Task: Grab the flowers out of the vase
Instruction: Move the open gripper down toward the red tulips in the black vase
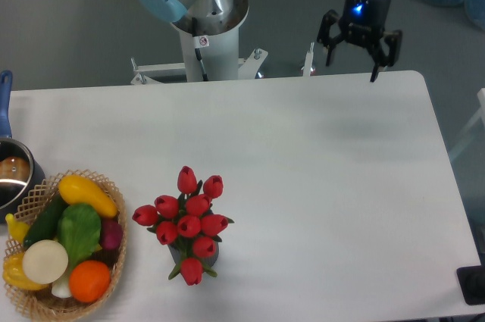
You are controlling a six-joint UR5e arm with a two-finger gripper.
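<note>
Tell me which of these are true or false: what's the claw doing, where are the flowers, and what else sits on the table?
1. The gripper is holding the flowers. False: it is open, empty, and far from them, near the table's back edge.
2. The flowers stand in the vase. True.
3. The wicker basket sits to the right of the flowers in the picture. False: it is on their left.
4. A pot shows at the left edge of the table. True.
5. The flowers are yellow. False: the buds are red.
</note>
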